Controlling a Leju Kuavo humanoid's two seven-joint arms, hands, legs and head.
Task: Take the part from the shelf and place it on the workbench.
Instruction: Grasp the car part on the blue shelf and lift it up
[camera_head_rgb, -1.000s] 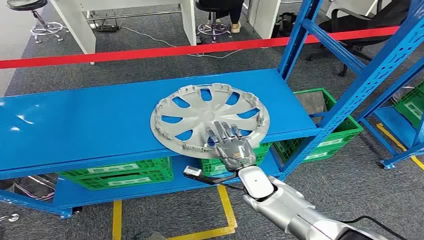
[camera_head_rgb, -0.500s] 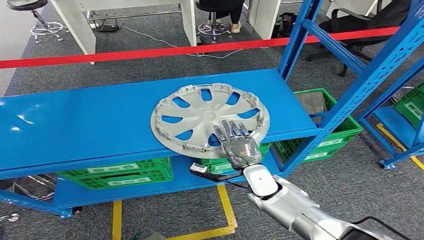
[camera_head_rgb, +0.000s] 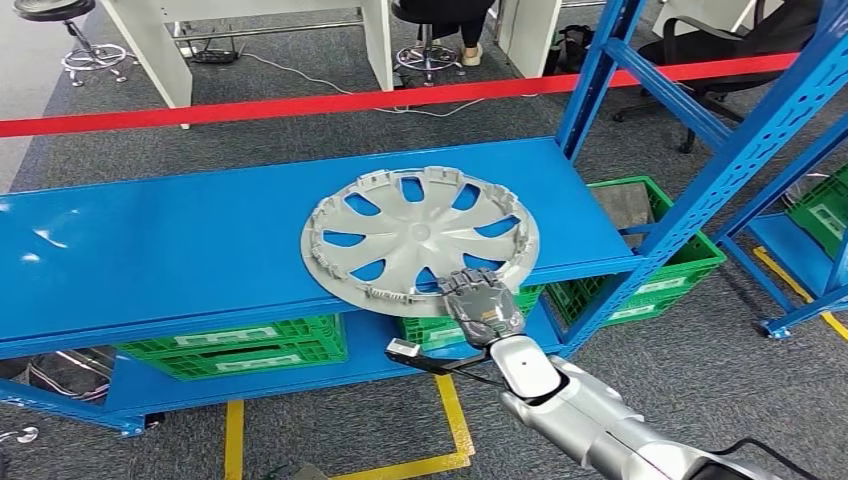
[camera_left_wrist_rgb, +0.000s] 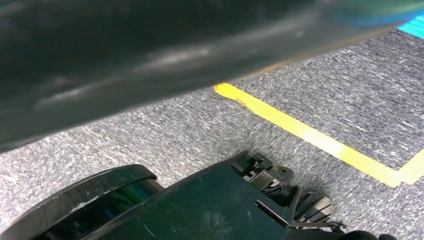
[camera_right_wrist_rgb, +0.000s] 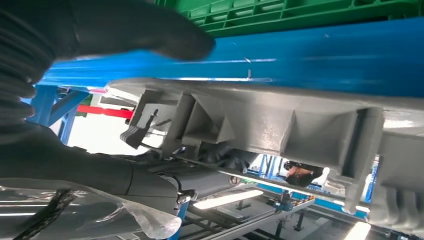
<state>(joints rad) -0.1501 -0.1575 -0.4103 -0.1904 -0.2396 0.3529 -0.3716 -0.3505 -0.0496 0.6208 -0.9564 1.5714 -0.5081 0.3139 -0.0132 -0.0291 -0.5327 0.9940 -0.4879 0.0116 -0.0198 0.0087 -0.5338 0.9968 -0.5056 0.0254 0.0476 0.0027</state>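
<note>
The big grey wheel cover (camera_head_rgb: 420, 238) lies flat on the blue shelf (camera_head_rgb: 150, 250), its near edge sticking out. Our right hand (camera_head_rgb: 480, 305) curls around that edge. It looks light, thin and bendy, so we hold the rim.

The right arm (camera_head_rgb: 590, 420) reaches forward; the right hand (camera_head_rgb: 480, 305), fingers curled, grips the hubcap's (camera_head_rgb: 420, 235) near rim.

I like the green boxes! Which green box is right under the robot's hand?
The middle green crate, under the shelf below the right hand. Another crate sits left, another right.
</note>
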